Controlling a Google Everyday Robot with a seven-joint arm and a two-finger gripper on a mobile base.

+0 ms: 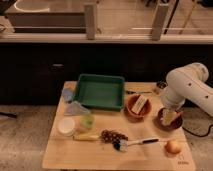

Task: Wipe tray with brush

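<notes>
The green tray (100,91) lies at the back middle of the wooden table. Close to the front edge is the brush (131,143), its dark bristly head to the left and its thin pale handle pointing right. My white arm (187,86) comes in from the right. Its gripper (169,113) hangs open over the right-hand brown bowl (170,121), well to the right of the tray and behind the brush. It holds nothing.
A second brown bowl (137,106) with a pale item stands right of the tray. A dark grape-like cluster (111,135), a yellow piece (86,136), a green cup (88,121), a white round tub (66,126), a grey cloth (75,108) and an orange fruit (173,146) lie around.
</notes>
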